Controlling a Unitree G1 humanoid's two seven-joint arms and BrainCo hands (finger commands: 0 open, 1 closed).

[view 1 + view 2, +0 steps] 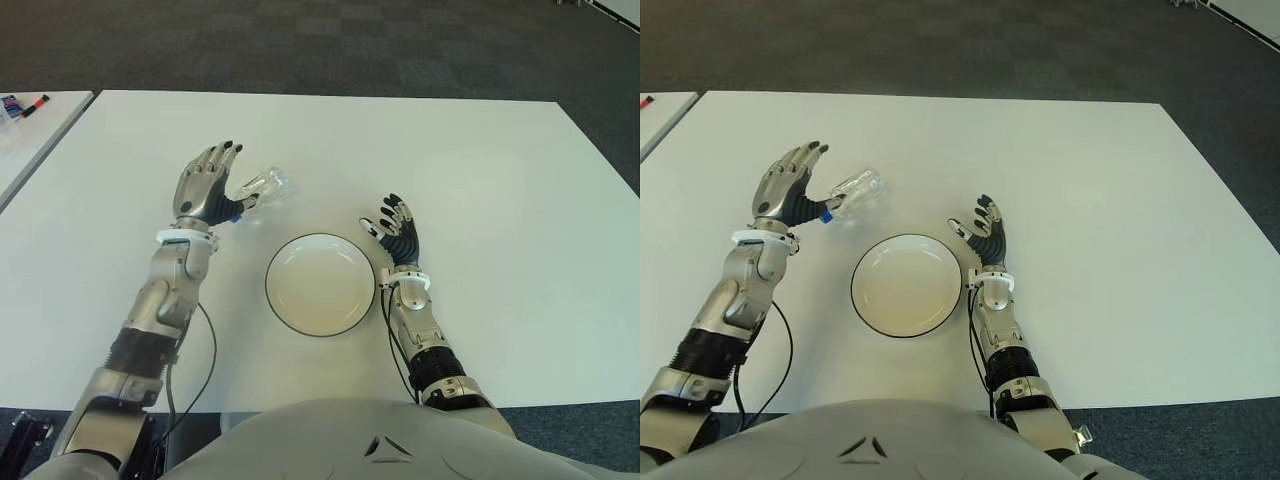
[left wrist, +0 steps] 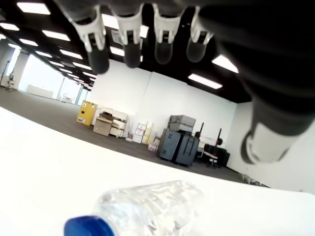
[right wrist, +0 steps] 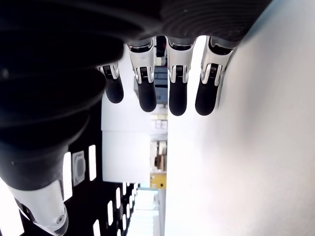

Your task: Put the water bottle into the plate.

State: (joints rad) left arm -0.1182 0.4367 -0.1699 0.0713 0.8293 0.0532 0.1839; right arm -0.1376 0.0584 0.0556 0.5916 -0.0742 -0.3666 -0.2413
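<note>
Clear plastic water bottle (image 1: 262, 188) lies on its side on the white counter (image 1: 480, 180), behind the empty plate (image 1: 320, 284). Left hand (image 1: 208, 185) hovers beside it, fingers spread, grasping nothing. Right hand (image 1: 395, 230) sits relaxed right of the plate.

the water bottle (image 1: 262, 189) is showing clear, crinkled plastic with a blue cap. the plate (image 1: 320, 284) is looking glossy and smooth. the table (image 1: 480, 170) is presenting a matt white surface.

Open office or lab hall: ceiling light panels (image 2: 203, 80), stacked boxes (image 2: 104, 120), dark carpet (image 1: 300, 45).
</note>
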